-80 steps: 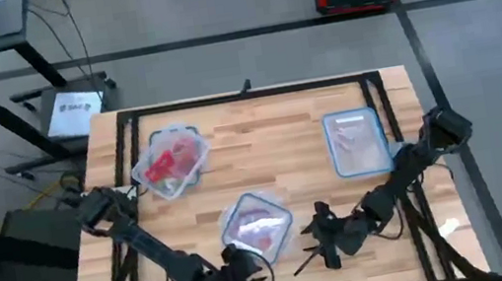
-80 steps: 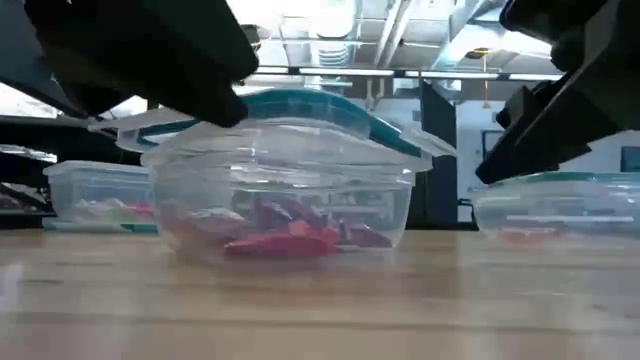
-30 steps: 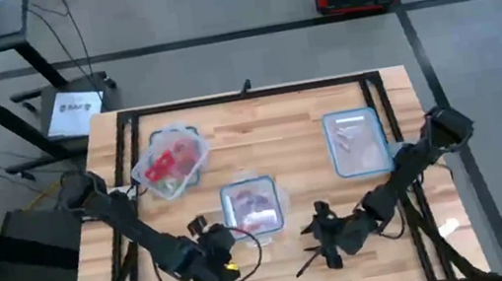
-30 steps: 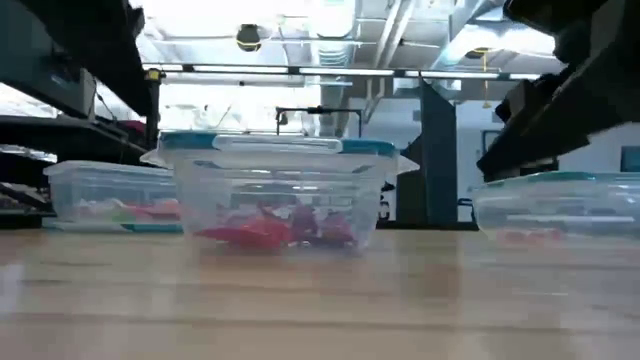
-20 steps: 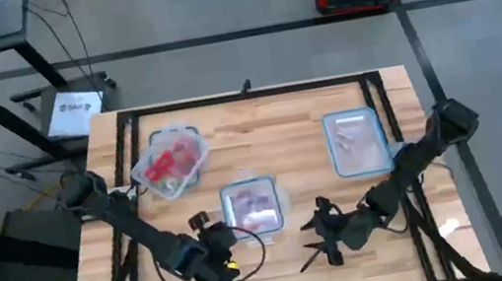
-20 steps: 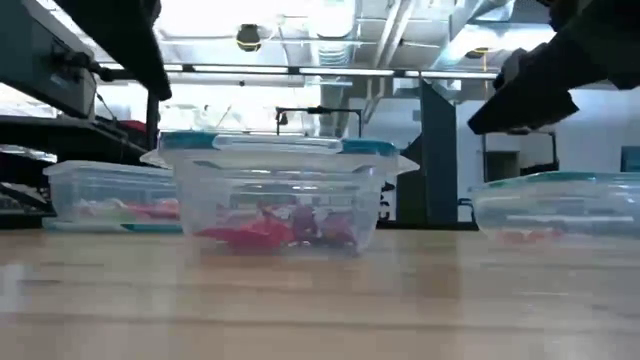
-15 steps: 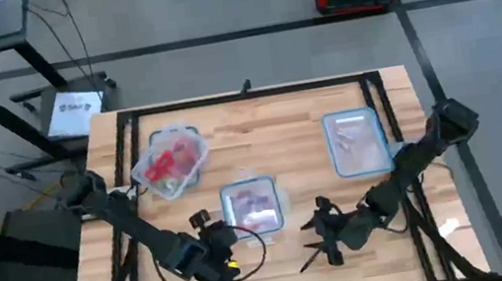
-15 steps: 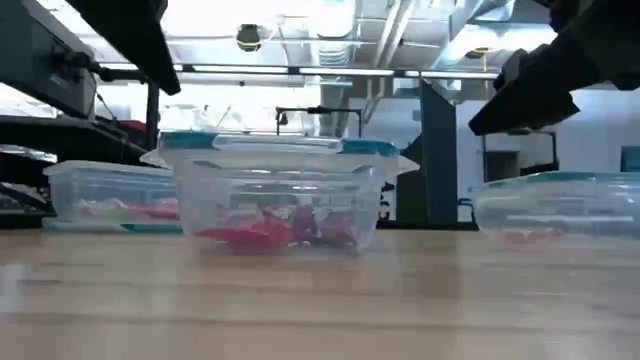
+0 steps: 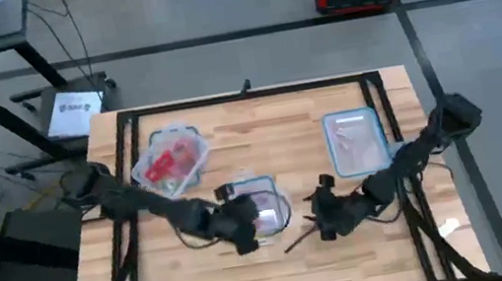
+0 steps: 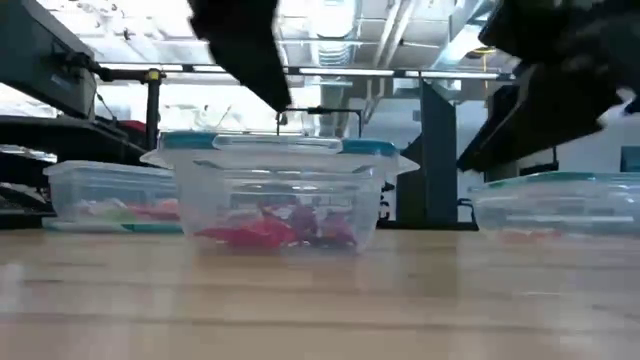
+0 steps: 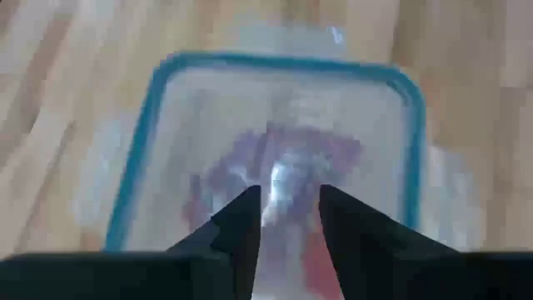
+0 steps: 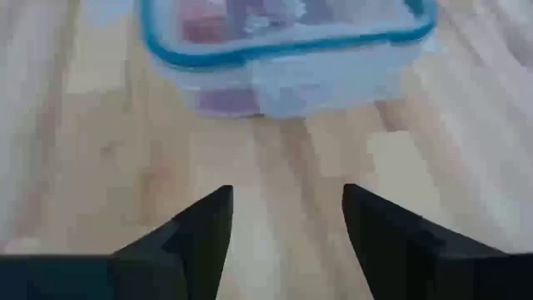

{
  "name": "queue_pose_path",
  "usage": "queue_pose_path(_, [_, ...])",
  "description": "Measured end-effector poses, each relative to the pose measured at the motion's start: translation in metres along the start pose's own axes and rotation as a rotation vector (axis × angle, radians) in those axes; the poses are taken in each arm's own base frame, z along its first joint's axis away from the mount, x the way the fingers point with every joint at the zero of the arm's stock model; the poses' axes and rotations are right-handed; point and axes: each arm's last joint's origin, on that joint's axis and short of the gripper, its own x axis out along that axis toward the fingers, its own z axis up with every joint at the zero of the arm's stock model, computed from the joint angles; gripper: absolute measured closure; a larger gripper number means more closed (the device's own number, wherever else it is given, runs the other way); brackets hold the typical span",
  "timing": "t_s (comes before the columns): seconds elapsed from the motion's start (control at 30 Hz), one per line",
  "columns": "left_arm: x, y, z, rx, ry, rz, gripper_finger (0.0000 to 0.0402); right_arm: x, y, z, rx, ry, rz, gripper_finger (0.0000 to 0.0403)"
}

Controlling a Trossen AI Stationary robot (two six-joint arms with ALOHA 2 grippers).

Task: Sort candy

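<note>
A clear lidded tub [image 9: 255,203] with a bluish rim stands on the table's middle; red and purple candy [image 10: 275,228] lies on its bottom and shows through the lid [image 11: 283,158]. My left gripper [image 11: 287,212] hovers open above the tub's near left part [image 9: 246,223], pointing slantwise down. My right gripper [image 12: 283,217] stands open to the tub's right [image 9: 314,213], above bare wood, pointing toward the tub [image 12: 283,50]. Neither touches anything.
A second tub [image 9: 169,160] with red candy stands at the far left. A third [image 9: 356,142] with pale pink pieces stands at the right. Bare wood lies along the table's near edge [image 10: 320,300]. A black frame edges the table.
My left gripper has swung from the near left of the middle tub toward the table's far edge, rolling as it went, and now hangs over the tub. My right gripper has shifted a little toward the tub and tipped. The tub has turned square and shifted toward the far edge.
</note>
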Motion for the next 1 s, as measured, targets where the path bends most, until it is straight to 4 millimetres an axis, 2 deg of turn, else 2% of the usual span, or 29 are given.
queue_pose_path(0.27, [0.032, 0.002, -0.002, 0.03, 0.071, -0.069, 0.0293, 0.01, -0.01, 0.0, -0.011, -0.023, 0.059, 0.0188])
queue_pose_path(0.4, [0.037, -0.002, -0.001, 0.018, 0.069, -0.133, 0.0293, 0.011, -0.011, 0.001, -0.018, -0.03, 0.059, 0.0188])
queue_pose_path(0.53, [0.033, -0.006, -0.005, 0.024, 0.102, -0.151, 0.0293, 0.011, -0.011, 0.0, -0.022, -0.025, 0.058, 0.0188])
queue_pose_path(0.77, [0.025, -0.001, -0.009, 0.01, 0.16, -0.12, 0.0293, 0.01, -0.011, 0.001, -0.018, -0.027, 0.058, 0.0188])
queue_pose_path(0.87, [0.016, -0.002, 0.0, 0.009, 0.154, -0.124, 0.0293, 0.009, -0.008, 0.002, -0.008, -0.05, 0.073, 0.0188])
queue_pose_path(1.0, [-0.015, -0.006, 0.022, 0.028, 0.13, -0.101, 0.0293, 0.009, -0.007, 0.003, -0.006, -0.056, 0.077, 0.0188])
